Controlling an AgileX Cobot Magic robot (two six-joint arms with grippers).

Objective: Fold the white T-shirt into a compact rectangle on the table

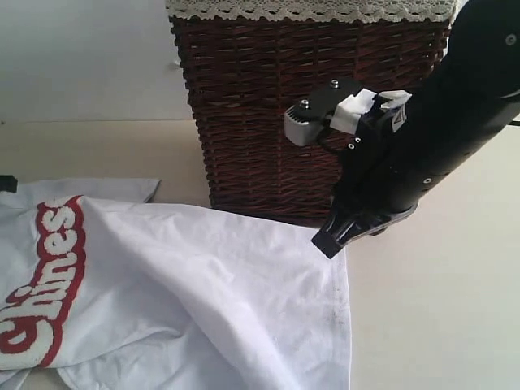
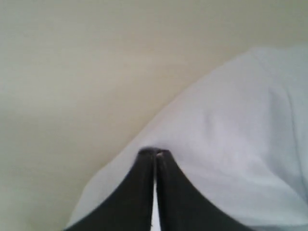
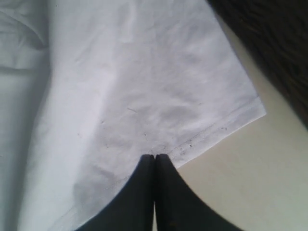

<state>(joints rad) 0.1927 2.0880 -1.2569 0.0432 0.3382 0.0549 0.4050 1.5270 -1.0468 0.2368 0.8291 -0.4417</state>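
The white T-shirt (image 1: 203,292) lies on the table (image 1: 439,325) with a plain layer folded over part of its red lettering (image 1: 49,268). My right gripper (image 1: 328,240) is shut, its tips well above the speckled hem (image 3: 207,137) close to a corner of the shirt, just in front of the basket. In the right wrist view the right gripper (image 3: 154,156) hangs over that hem. My left gripper (image 2: 154,153) is shut too, with white cloth (image 2: 231,144) gathered round its tips and a sliver of white between the fingers. Only a dark bit shows at the exterior view's left edge.
A dark brown wicker basket (image 1: 268,106) with white lace trim (image 1: 309,10) stands at the back, close behind my right arm (image 1: 439,122). Bare cream table (image 1: 89,146) shows left of the basket and to the right of the shirt.
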